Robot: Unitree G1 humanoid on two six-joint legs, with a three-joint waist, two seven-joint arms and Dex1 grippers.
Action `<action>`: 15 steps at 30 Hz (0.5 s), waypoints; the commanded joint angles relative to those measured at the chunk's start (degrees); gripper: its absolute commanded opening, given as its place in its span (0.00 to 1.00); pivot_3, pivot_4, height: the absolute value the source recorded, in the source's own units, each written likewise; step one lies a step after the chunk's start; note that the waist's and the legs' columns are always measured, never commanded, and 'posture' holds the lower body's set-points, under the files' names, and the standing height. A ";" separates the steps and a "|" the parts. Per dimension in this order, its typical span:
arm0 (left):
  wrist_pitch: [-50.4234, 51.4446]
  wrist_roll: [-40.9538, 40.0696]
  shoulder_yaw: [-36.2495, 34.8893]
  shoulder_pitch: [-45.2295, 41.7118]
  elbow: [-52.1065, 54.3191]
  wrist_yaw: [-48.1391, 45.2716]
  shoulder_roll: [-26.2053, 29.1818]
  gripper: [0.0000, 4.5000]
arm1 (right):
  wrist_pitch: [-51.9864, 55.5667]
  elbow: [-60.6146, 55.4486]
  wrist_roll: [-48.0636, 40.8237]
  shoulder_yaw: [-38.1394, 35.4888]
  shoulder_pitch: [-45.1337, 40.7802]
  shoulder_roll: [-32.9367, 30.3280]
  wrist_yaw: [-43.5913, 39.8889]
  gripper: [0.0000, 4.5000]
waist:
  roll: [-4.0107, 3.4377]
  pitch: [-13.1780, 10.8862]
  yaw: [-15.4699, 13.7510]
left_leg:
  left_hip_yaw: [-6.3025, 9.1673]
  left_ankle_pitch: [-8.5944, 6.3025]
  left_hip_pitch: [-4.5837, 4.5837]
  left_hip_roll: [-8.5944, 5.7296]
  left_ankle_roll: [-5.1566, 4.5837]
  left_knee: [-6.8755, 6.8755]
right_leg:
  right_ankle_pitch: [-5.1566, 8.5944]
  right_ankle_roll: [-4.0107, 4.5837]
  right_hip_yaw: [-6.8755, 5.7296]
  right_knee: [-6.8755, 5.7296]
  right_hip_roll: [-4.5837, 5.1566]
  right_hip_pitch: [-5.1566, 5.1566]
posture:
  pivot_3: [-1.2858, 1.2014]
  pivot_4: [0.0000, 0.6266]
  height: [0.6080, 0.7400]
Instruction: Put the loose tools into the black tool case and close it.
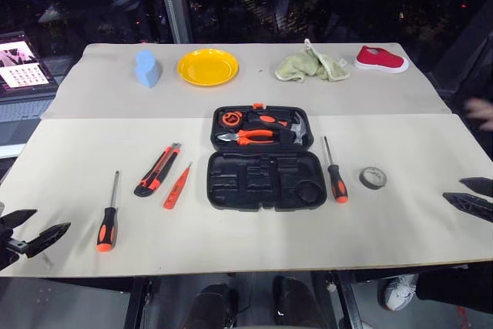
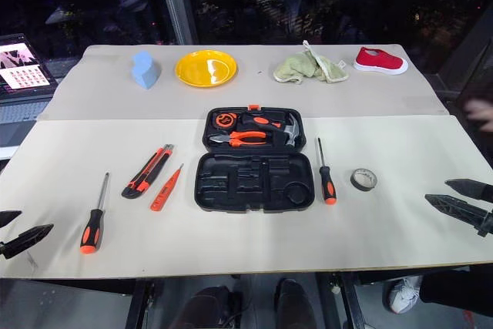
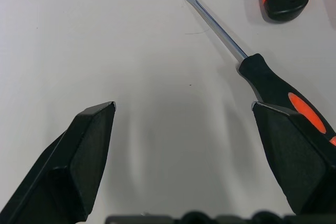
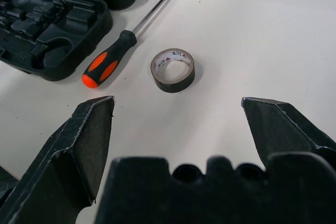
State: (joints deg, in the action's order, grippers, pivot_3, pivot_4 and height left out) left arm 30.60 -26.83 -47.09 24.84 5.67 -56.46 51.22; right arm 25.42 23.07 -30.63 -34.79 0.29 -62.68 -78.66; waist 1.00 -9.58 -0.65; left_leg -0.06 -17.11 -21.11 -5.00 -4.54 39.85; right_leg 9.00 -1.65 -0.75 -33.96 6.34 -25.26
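Left gripper (image 1: 35, 230) and right gripper (image 2: 461, 196) hover spread wide and empty at opposite bench (image 1: 254, 244) edges. Black tool case (image 1: 262, 159) lies open at centre; two screwdrivers (image 1: 108, 213), utility knife (image 1: 157, 169), tester screwdriver (image 1: 177, 186) and tape roll (image 1: 373, 177) lie loose beside it.

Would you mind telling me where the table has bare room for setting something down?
Free: the front strip before the tool case, and the stretch between the blue block and the utility knife. Crowded: beside the case, with the tester screwdriver left, a screwdriver and tape roll right.
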 commanded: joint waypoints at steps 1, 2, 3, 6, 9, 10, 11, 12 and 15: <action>-0.54 0.68 -1.33 -0.05 0.61 0.59 0.62 1.00 | -1.23 -1.24 -0.38 -1.49 0.01 -0.84 -0.18 1.00 | 0.00 0.00 0.00 | 0.00 0.00 0.00 0.00 0.00 0.00 | 0.00 0.00 0.00 0.00 0.00 0.00 | 0.52 0.24 1.00; -0.45 1.19 -0.58 -0.34 0.33 1.18 0.79 1.00 | -1.36 -1.85 -0.25 -1.71 0.61 -0.47 0.06 1.00 | 0.00 0.00 -0.01 | 0.00 0.00 0.00 0.00 0.00 0.00 | 0.00 0.00 0.00 0.00 0.00 0.00 | 0.52 0.24 1.00; -0.32 1.52 -0.08 -0.56 0.15 1.59 0.91 1.00 | -1.45 -2.26 -0.18 -1.86 1.02 -0.24 0.23 1.00 | 0.00 0.00 -0.02 | 0.01 0.00 0.00 0.00 0.00 0.00 | 0.00 0.01 0.01 0.00 0.00 0.00 | 0.52 0.24 1.00; 1.42 2.14 1.48 -3.09 -0.16 3.98 1.71 1.00 | -5.15 -2.02 1.39 -1.74 0.11 0.43 2.60 1.00 | -0.01 0.00 -0.06 | 0.00 0.00 0.00 0.00 0.00 0.00 | 0.00 0.01 0.01 -0.01 0.00 0.00 | 0.52 0.24 1.00; 6.10 2.61 2.72 -6.42 2.12 9.04 1.63 1.00 | -5.72 -4.55 1.42 -1.33 -0.81 0.55 4.06 1.00 | -0.01 0.00 -0.11 | 0.00 0.02 0.00 -0.01 0.04 0.02 | 0.00 -0.02 -0.05 -0.02 -0.01 0.02 | 0.52 0.24 1.00; 9.68 1.96 3.26 -7.64 3.60 10.80 1.80 1.00 | -4.41 -7.38 0.28 -1.38 -0.94 0.69 4.17 1.00 | -0.01 0.00 -0.09 | 0.01 0.03 0.01 -0.01 0.05 0.02 | 0.01 -0.03 -0.04 -0.02 -0.01 0.02 | 0.52 0.24 1.00; 13.35 1.16 3.69 -8.86 5.24 12.58 1.84 1.00 | -2.77 -10.33 -1.10 -1.43 -1.01 0.85 4.31 1.00 | -0.02 -0.01 -0.05 | 0.01 0.04 0.01 -0.01 0.06 0.02 | 0.01 -0.03 -0.03 -0.03 -0.02 0.02 | 0.52 0.24 1.00; 18.59 -0.53 4.17 -10.25 7.37 14.15 1.99 1.00 | -1.05 -14.10 -2.77 -1.28 -1.17 1.10 4.47 1.00 | -0.02 -0.01 -0.04 | 0.01 0.04 0.01 -0.01 0.07 0.01 | 0.01 -0.03 -0.03 -0.05 -0.06 0.00 | 0.52 0.24 1.00; 33.66 -5.86 5.38 -14.87 13.67 18.10 1.72 1.00 | 3.64 -24.72 -7.66 0.30 -2.15 1.85 5.50 1.00 | -0.02 -0.01 0.20 | 0.03 0.06 0.01 0.00 0.10 0.01 | 0.00 -0.03 -0.04 -0.09 -0.15 -0.02 | 0.52 0.24 1.00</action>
State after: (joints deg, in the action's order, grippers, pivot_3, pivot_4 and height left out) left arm 56.12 -29.55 -41.46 11.63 14.91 -40.78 52.07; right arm 26.52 4.97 -34.47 -34.25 -0.62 -60.94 -73.81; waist 0.98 -9.59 -0.45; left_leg -0.03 -17.04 -21.09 -5.00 -4.42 39.86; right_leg 9.00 -1.69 -0.78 -34.06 6.17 -25.29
